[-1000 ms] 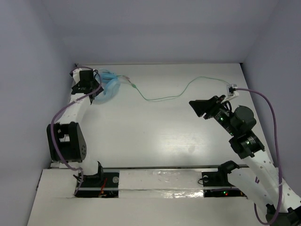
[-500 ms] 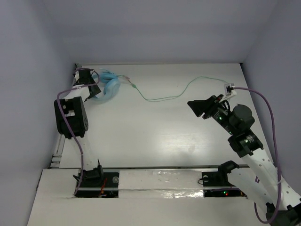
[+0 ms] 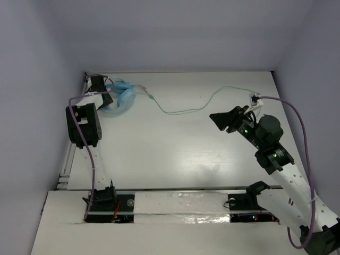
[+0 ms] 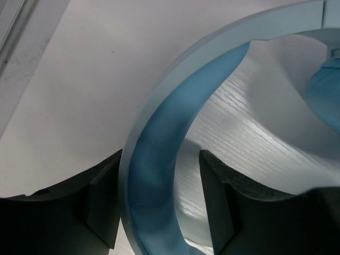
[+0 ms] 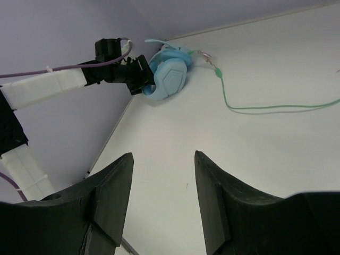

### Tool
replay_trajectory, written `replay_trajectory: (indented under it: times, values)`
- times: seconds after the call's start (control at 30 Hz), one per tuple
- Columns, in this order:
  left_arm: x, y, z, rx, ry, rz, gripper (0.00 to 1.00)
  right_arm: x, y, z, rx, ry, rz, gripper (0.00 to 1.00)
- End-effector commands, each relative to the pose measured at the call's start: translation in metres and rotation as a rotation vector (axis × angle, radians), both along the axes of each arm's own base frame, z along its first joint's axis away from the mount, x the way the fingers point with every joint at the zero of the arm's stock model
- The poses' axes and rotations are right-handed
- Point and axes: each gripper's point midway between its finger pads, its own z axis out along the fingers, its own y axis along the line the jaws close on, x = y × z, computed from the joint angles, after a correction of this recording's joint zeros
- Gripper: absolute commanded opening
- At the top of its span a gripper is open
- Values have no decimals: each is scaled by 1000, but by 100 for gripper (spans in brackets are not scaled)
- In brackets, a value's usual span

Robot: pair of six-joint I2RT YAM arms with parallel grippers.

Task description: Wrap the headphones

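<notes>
The light blue headphones lie at the table's far left corner, and also show in the right wrist view. Their thin pale-green cable trails right across the far table to near my right arm, also visible in the right wrist view. My left gripper is open, its jaws straddling the padded headband; the left finger touches the band and the right finger stands apart. My right gripper is open and empty above the table's right side, well clear of the cable.
Purple walls close in the table on the left, back and right. A thick purple robot cable loops off my right arm from a white connector. Another purple cable runs along my left arm.
My left arm's elbow has swung up and towards the far left wall while its gripper came down to the headphones. My right gripper has shifted slightly left.
</notes>
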Motion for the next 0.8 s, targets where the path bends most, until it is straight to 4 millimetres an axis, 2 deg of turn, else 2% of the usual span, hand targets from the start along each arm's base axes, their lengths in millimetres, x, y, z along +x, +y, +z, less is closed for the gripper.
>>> replay_trajectory:
  times: [0.0, 0.03, 0.1, 0.13, 0.2, 0.23, 0.3, 0.33, 0.4, 0.43, 0.47, 0.5, 0.53, 0.6, 0.63, 0.7, 0.73, 0.77]
  values:
    - [9, 6, 6, 16, -20, -4, 49, 3, 2, 11, 7, -64, 1, 55]
    - [8, 7, 4, 20, -16, -3, 28, 3, 2, 11, 7, -64, 0, 54]
    - [10, 8, 8, 32, -25, -8, 6, 5, 2, 10, 4, -61, -2, 50]
    - [11, 8, 13, 35, -38, -13, 0, 6, 2, 9, 3, -58, -2, 45]
    - [11, 8, 20, 40, -49, -21, 0, 8, 2, 7, 1, -54, -5, 37]
    - [13, 7, 35, 44, -77, -30, 0, 8, 2, 7, -1, -53, -6, 27]
    - [13, 6, 51, 50, -115, -40, 0, 9, 4, 6, -4, -52, 0, 18]
    - [14, 4, 75, 50, -162, -46, 0, 11, 5, 4, -6, -46, 3, 16]
    - [15, -3, 99, 28, -225, -68, 0, 12, 7, 2, -12, -43, 11, 8]
    - [15, -10, 128, 5, -290, -87, 0, 15, 8, -1, -18, -35, 13, 3]
    - [14, -15, 142, -18, -317, -94, 0, 15, 10, -2, -21, -34, 23, 2]
    - [13, -24, 154, -37, -341, -109, 0, 16, 12, -3, -28, -33, 32, 1]
    - [10, -41, 180, -48, -387, -145, 0, 16, 14, -2, -28, -45, 44, 0]
    - [1, -59, 200, -45, -404, -174, 0, 16, 19, -6, -39, -49, 78, 0]
    - [-7, -78, 223, -41, -439, -213, 0, 15, 22, -5, -38, -59, 95, 0]
    - [-21, -97, 233, -46, -433, -248, 0, 18, 21, -7, -52, -68, 83, 0]
    - [-29, -107, 249, -51, -458, -271, 0, 19, 20, -7, -62, -69, 77, 0]
    - [-38, -124, 249, -60, -442, -308, 0, 20, 18, -7, -75, -73, 69, 0]
